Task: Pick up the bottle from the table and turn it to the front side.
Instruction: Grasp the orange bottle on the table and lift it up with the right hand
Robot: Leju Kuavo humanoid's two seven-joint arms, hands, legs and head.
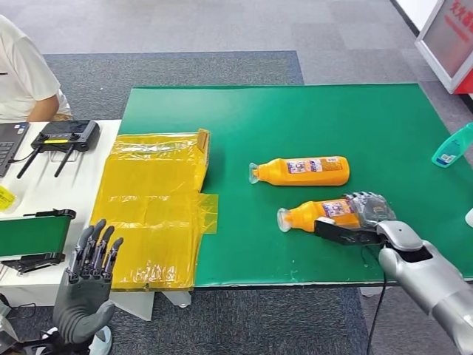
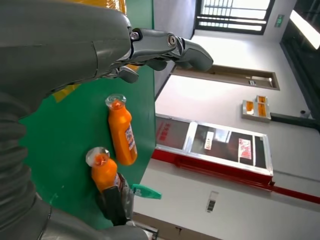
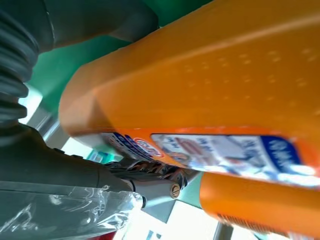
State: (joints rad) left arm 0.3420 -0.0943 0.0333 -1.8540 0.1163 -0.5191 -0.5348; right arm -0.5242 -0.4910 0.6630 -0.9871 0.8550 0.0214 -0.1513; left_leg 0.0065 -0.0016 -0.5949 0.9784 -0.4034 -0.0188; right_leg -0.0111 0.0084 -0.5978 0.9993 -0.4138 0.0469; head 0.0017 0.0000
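Observation:
Two orange bottles with clear caps lie on their sides on the green table [image 1: 251, 126], caps pointing left. My right hand [image 1: 362, 218], with clear plastic film over its fingers, grips the nearer bottle [image 1: 312, 214] around its base end. In the right wrist view that bottle [image 3: 211, 85] sits tight against the hand, its blue and white label turned to the camera. The farther bottle [image 1: 301, 171] lies free just behind. The left wrist view shows both bottles, the far one [image 2: 121, 131] and the held one [image 2: 102, 170]. My left hand [image 1: 89, 274] hangs off the table's near left side, fingers spread, holding nothing.
A yellow plastic-wrapped box [image 1: 151, 207] covers the table's left end. A teal bottle [image 1: 453, 146] stands at the right edge. On the white side table [image 1: 83, 185] sit a black controller [image 1: 66, 137] and a laptop, with a person [image 1: 22, 74] behind.

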